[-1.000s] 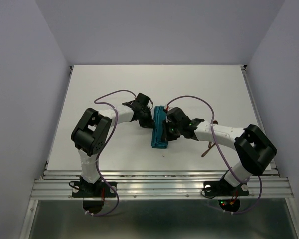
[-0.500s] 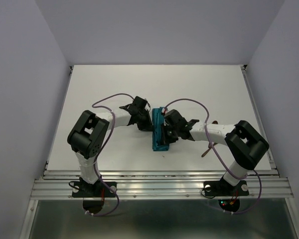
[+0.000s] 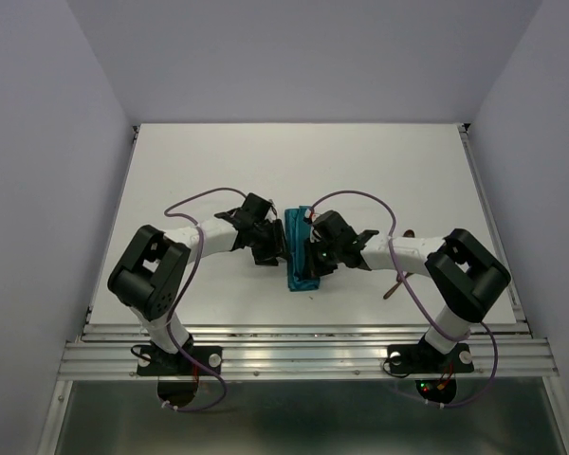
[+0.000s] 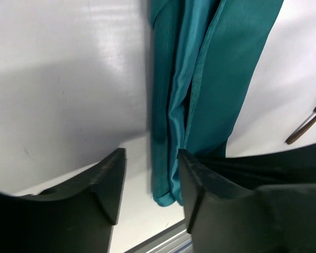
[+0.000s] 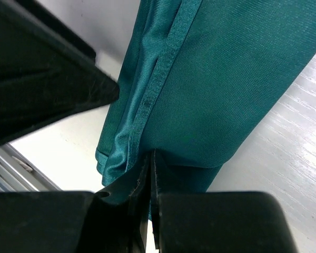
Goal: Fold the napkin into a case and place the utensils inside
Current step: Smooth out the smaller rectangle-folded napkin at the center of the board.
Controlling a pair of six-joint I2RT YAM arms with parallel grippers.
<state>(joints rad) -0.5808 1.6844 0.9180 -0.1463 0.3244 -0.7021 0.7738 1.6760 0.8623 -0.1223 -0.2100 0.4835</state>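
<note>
**Folded napkin lies far-to-near between the two pincers; right one clamps it, left one stands apart**

From the top camera, the napkin point(image 3: 301, 248) is a narrow teal strip in the middle of the table point(image 3: 199, 171). Its long axis runs from the far side towards the arm bases, the near end leaning slightly right. The left pincer point(image 3: 277, 248) sits just beside its left edge and the right pincer point(image 3: 309, 258) is on its right edge, near the lower half. Both arms are bent at raised elbows close to the table's near edge, with their forearms low and reaching inward towards each other. A thin reddish-brown utensil point(image 3: 395, 286) lies by the right forearm, well apart from the napkin and partly hidden.

In the left wrist view, the left pincer point(image 4: 150, 156) is released, its jaws spread. The napkin point(image 4: 221, 79) runs up and away from it in layered folds. Its near end lies in the gap, against the right-hand finger point(image 4: 200, 179). The tip of a utensil point(image 4: 307, 123) shows at the right edge of the view.

In the right wrist view, the right pincer point(image 5: 151, 161) is clenched, its jaws pressed together on the napkin point(image 5: 216, 79) at its near edge. The strip stretches up and away over the table point(image 5: 289, 153).
</note>
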